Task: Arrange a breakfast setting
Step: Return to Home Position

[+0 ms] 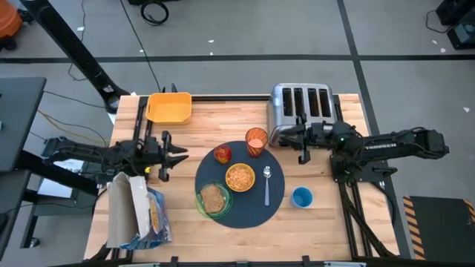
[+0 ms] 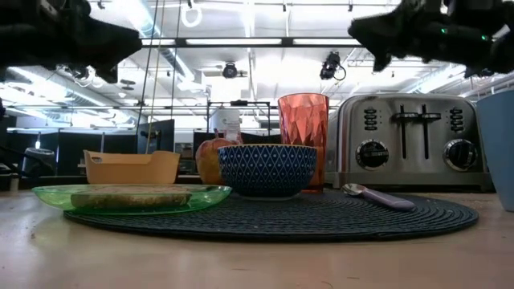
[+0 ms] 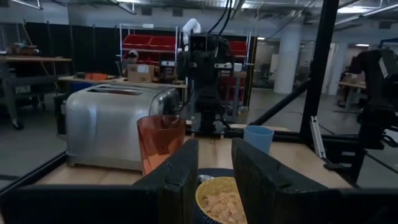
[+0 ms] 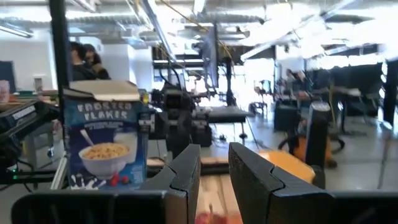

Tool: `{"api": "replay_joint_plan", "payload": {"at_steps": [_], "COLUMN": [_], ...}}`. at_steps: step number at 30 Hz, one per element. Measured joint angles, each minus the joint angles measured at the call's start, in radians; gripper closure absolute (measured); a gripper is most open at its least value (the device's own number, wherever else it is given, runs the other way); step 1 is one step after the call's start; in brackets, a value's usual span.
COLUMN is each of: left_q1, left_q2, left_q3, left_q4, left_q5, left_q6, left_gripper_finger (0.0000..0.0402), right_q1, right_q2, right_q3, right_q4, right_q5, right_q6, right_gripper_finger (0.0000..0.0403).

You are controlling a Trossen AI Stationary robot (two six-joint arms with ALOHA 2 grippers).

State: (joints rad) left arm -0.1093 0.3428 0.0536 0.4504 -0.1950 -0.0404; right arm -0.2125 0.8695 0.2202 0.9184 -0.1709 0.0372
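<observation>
The mat point(image 1: 252, 213) is lying on the counter point(image 1: 319, 222) and carrying most of the setting. The bowl point(image 1: 240, 177), full of cereal, is sitting near its middle. The plate point(image 1: 202, 205) with toast point(image 1: 214, 198) is resting at the mat's edge on the left arm's side, and the spoon point(image 1: 267, 184) is lying just beside the bowl on the right arm's side. The apple point(image 1: 223, 153) and tumbler point(image 1: 256, 141) are standing side by side at the mat's edge near the toaster point(image 1: 300, 104). The cup point(image 1: 301, 196) is standing off the mat, near the spoon. The left hand point(image 3: 214, 149) is hovering beside the mat, its fingers slightly parted and holding nothing. The right hand point(image 4: 214, 149) is hanging in front of the toaster, likewise parted and empty.
</observation>
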Motion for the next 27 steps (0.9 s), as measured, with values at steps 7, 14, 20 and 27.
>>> {"api": "replay_joint_plan", "payload": {"at_steps": [7,14,20,27], "left_q1": [0.000,0.000,0.000,0.000], "left_q2": [-0.060,-0.064,-0.064,-0.064], "left_q3": [-0.045,-0.045,-0.045,-0.046], "left_q4": [-0.034,-0.058,-0.082,-0.095], "left_q5": [-0.001,0.010,0.010,0.010], "left_q6": [-0.005,0.000,0.008,0.012], "left_gripper_finger": [0.0296,0.0296,0.0296,0.0296], "right_q1": [-0.028,0.006,0.077,0.112], "right_q2": [-0.098,-0.234,-0.370,-0.534], "right_q3": [-0.082,-0.076,-0.076,-0.076], "right_q4": [-0.050,-0.246,-0.401,-0.649], "right_q5": [0.020,0.014,0.130,0.148], "right_q6": [0.076,0.041,0.020,0.040], "right_gripper_finger": [0.0309,0.0309,0.0309,0.0309]}}
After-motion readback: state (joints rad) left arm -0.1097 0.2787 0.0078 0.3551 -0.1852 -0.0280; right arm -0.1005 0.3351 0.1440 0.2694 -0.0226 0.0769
